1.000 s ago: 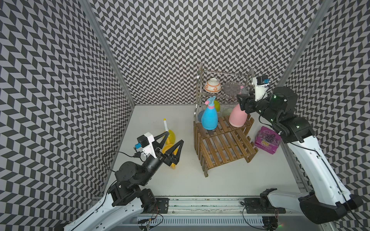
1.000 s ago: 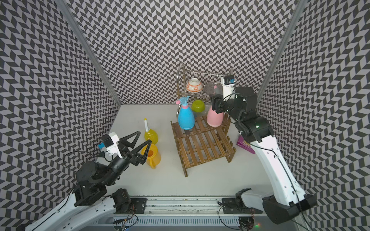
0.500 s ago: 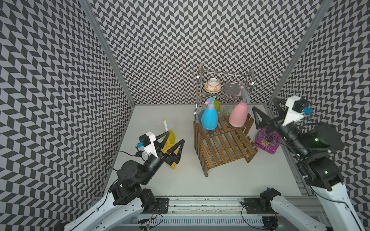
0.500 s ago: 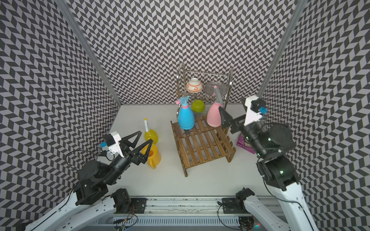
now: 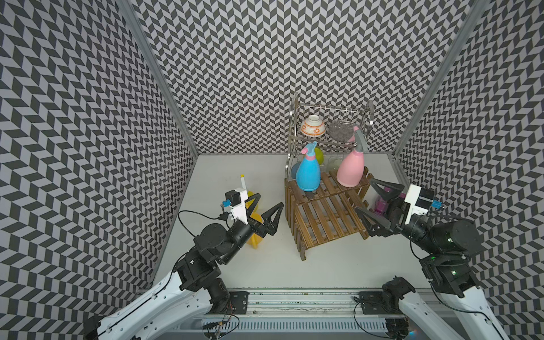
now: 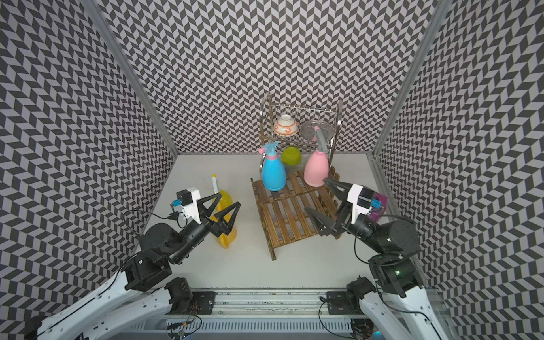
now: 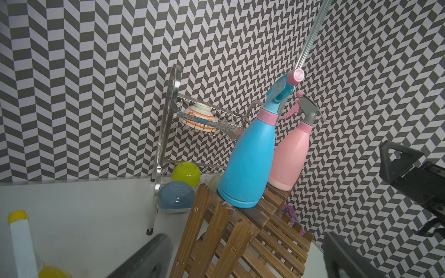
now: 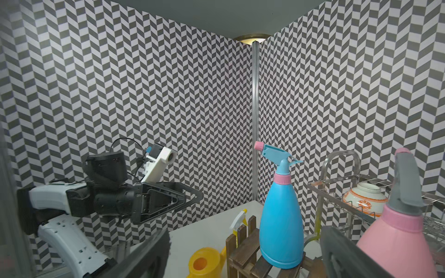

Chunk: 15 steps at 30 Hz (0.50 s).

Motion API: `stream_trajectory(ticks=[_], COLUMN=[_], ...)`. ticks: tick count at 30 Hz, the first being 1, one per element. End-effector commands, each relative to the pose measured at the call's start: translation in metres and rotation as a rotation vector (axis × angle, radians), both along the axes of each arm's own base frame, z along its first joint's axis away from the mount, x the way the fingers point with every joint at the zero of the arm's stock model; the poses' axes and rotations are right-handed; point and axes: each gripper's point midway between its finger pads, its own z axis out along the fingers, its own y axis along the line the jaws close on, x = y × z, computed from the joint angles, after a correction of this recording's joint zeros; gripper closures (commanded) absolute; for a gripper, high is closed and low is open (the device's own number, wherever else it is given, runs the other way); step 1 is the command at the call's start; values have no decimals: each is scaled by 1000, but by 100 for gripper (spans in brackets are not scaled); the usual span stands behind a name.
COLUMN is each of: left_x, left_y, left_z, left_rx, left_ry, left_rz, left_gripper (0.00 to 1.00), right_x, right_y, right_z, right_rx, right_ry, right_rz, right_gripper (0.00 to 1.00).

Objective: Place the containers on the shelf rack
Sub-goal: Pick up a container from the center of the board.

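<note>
The blue spray bottle (image 5: 307, 173) (image 6: 273, 173) and the pink spray bottle (image 5: 350, 169) (image 6: 316, 170) stand upright on the upper step of the brown shelf rack (image 5: 323, 217) (image 6: 288, 217). Left of the rack, on the table, are the yellow spray bottle (image 6: 223, 197) and the yellow watering can (image 6: 226, 238) (image 8: 204, 263). Both are partly hidden by my left gripper (image 5: 270, 200) (image 6: 229, 199), which hovers open and empty above them. My right gripper (image 5: 364, 195) (image 6: 315, 194) hangs open and empty at the rack's right end, apart from the pink bottle.
A steel wire dish rack (image 5: 291, 117) stands behind the shelf rack, holding an orange-patterned bowl (image 5: 312, 126), a green bowl (image 6: 290, 156) and a blue bowl (image 7: 175, 195). A purple packet (image 6: 379, 203) lies right of the shelf rack, under my right arm. Patterned walls close three sides.
My right gripper let go of the pink bottle's top, opened, and drew back and down to the rack's right end. The pink bottle stays standing. The left arm barely moved.
</note>
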Motion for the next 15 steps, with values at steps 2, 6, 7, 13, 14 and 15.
stream_trajectory(ticks=[2, 6, 7, 13, 14, 15], left_x=[7, 11, 11, 12, 12, 12], left_y=[4, 7, 8, 11, 11, 10], left_z=[-5, -22, -25, -36, -37, -39], left_rx=[19, 34, 39, 48, 46, 47], left_ry=[60, 127, 139, 170, 171, 175], left_rz=[43, 68, 76, 88, 86, 85], left_gripper=[0, 0, 0, 0, 0, 0], right_x=[-14, -10, -9, -9, -6, -3], right_y=[5, 7, 6, 2, 1, 0], right_z=[-2, -24, -27, -36, -38, -41], right_rx=[15, -10, -12, -13, -16, -19], right_ry=[-11, 46, 49, 44, 51, 66], right_rz=[81, 78, 72, 37, 23, 9], right_gripper=[0, 0, 0, 0, 0, 0])
